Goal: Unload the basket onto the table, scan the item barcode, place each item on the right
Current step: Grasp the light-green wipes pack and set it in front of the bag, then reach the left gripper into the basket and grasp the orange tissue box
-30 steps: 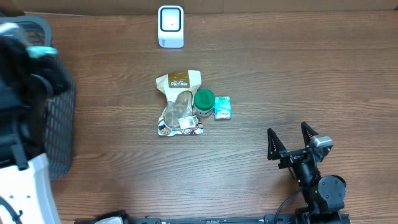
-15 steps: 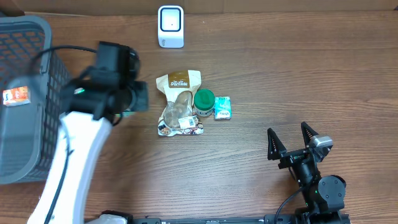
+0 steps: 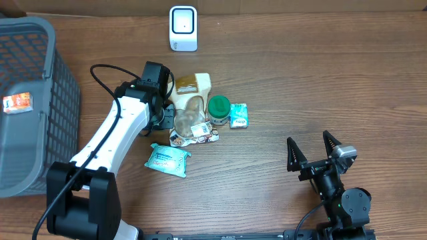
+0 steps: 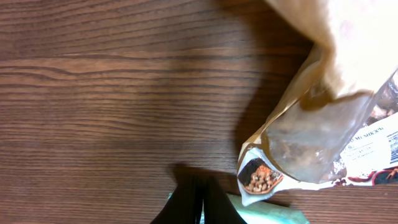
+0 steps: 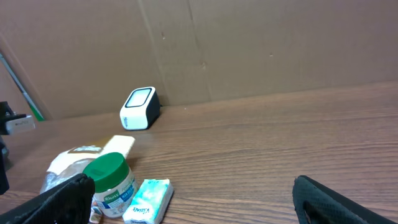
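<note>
Left gripper [image 4: 198,200] jaws pressed together, holding nothing, over surface [image 3: 300,80]. Snack pouch [image 3: 190,107] just beside it, flat; teal packet [image 3: 167,160] near, in front of it. Scanner [image 3: 183,28] well ahead. Right gripper [image 3: 307,138] spread wide, empty, well apart from pouch.

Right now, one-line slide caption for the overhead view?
Left gripper shut beside the snack pouch, teal packet lying near it; right gripper open, away from the items; scanner at far edge.
</note>
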`<state>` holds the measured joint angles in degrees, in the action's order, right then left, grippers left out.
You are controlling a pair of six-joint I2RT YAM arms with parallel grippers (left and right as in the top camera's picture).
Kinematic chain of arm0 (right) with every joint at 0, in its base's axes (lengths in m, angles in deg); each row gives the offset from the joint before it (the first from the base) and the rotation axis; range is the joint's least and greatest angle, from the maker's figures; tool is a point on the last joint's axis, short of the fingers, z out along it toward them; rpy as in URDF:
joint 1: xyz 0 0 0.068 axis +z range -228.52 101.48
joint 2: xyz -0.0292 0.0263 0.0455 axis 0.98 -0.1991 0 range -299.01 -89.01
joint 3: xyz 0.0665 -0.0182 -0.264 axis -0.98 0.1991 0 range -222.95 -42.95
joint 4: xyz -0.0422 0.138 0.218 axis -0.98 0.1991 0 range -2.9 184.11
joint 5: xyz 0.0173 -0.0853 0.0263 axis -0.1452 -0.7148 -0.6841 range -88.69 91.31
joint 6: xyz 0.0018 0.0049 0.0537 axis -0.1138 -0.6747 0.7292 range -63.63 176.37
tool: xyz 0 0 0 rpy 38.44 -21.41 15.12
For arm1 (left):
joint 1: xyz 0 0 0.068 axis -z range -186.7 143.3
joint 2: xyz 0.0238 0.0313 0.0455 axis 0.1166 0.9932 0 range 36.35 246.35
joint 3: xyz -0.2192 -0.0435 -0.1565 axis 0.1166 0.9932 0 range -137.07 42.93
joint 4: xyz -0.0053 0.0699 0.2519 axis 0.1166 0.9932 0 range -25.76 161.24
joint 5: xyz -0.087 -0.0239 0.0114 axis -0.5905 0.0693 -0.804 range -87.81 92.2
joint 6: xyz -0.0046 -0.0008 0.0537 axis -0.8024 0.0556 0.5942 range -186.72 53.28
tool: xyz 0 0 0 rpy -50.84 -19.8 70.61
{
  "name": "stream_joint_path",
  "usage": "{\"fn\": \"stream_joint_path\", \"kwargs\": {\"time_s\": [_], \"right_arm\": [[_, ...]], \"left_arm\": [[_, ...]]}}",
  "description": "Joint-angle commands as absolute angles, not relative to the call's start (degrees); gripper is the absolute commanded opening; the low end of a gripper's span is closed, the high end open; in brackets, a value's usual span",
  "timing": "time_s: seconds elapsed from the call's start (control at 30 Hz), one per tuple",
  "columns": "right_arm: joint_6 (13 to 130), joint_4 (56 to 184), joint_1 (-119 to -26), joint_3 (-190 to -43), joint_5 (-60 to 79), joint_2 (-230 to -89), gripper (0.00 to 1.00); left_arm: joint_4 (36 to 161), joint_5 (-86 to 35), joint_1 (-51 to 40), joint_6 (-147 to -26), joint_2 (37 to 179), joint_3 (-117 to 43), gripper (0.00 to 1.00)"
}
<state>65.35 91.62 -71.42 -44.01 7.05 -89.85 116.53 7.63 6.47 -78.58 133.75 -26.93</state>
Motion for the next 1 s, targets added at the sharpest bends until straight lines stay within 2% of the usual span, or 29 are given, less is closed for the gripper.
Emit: {"fn": "stream_joint_path", "kwargs": {"time_s": [0.0, 0.07, 0.13, 0.33, 0.37, 0.43, 0.6, 0.77, 0.97], "right_arm": [[65.3, 91.3, -71.8, -43.4, 7.0, -89.2, 1.0], [65.3, 91.3, -71.8, -43.4, 7.0, -89.2, 1.0], [65.3, 91.3, -71.8, -43.4, 7.0, -89.2, 1.0], [65.3, 91.3, -71.8, -43.4, 7.0, -89.2, 1.0], [65.3, 91.3, -71.8, -43.4, 7.0, -89.2, 1.0], [65.3, 91.3, -71.8, -43.4, 7.0, -89.2, 1.0], [65.3, 91.3, -71.8, -43.4, 7.0, -89.2, 1.0], [65.3, 91.3, -71.8, -43.4, 7.0, -89.2, 1.0], [65.3, 91.3, -71.8, -43.4, 7.0, -89.2, 1.0]], "left_arm": [[117.1, 6.0, 6.9, -79.0, 131.8, -29.7, 0.05], [118.5, 5.5, 6.9, -79.0, 130.5, -32.2, 0.07], [120.1, 5.3, 6.9, -79.0, 128.9, -35.6, 0.16], [124.9, 7.3, 6.1, -78.4, 124.9, -49.3, 0.64], [125.4, 8.3, 5.6, -78.4, 124.6, -51.5, 0.71], [126.7, 10.8, 4.1, -77.9, 124.0, -56.5, 0.77], [129.3, 13.3, -4.3, -77.6, 123.9, -68.1, 0.8], [130.2, 13.3, -17.6, -85.5, 123.9, -72.9, 0.86], [130.0, 12.2, -32.9, -89.5, 125.9, -70.4, 0.82]]}}
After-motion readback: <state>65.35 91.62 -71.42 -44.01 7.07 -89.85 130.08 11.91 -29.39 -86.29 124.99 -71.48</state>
